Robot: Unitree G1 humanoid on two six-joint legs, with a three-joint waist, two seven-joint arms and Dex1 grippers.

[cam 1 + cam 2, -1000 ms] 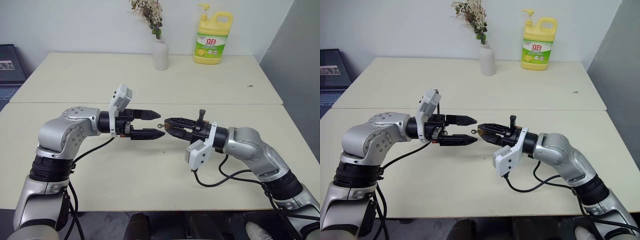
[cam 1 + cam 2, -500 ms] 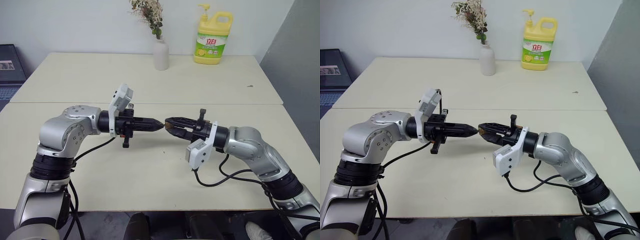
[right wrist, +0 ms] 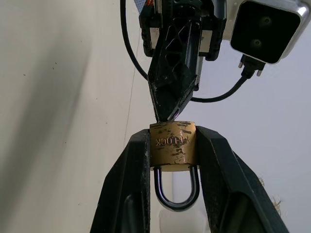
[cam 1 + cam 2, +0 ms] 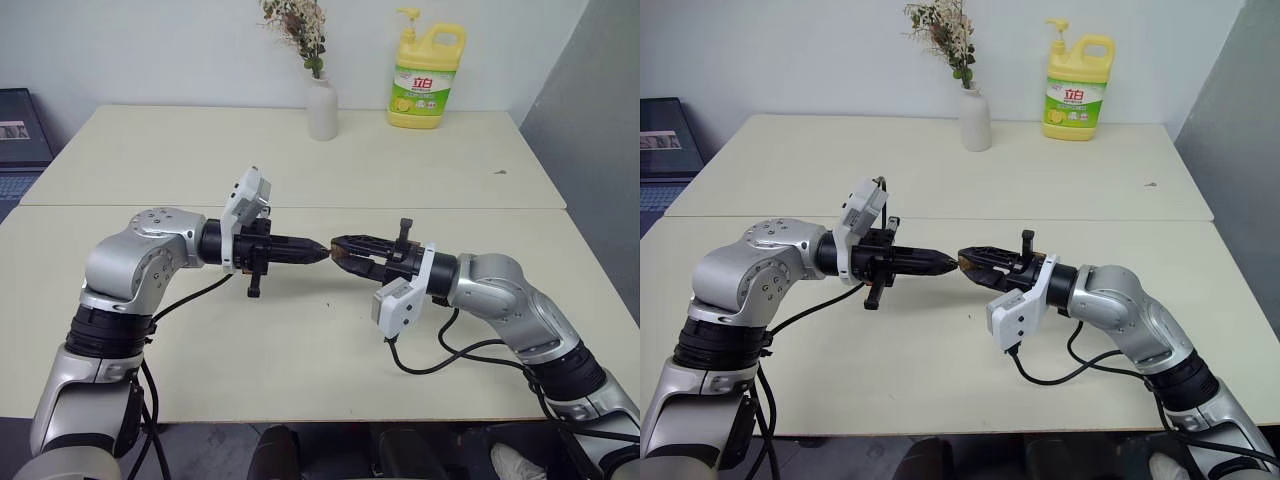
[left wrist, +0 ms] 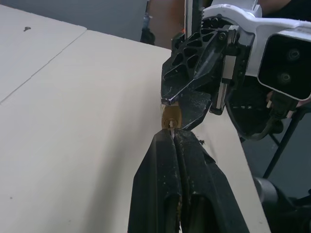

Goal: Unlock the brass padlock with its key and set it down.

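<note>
The padlock (image 3: 173, 146) sits clamped between the right gripper's (image 3: 173, 160) two fingers, brass body squeezed at its sides, shackle looping back toward the wrist. The left gripper (image 5: 173, 138) has its fingers pressed together, tips meeting the padlock's outer face, a thin metal bit pinched there. Both hang above the table (image 4: 300, 340)
</note>
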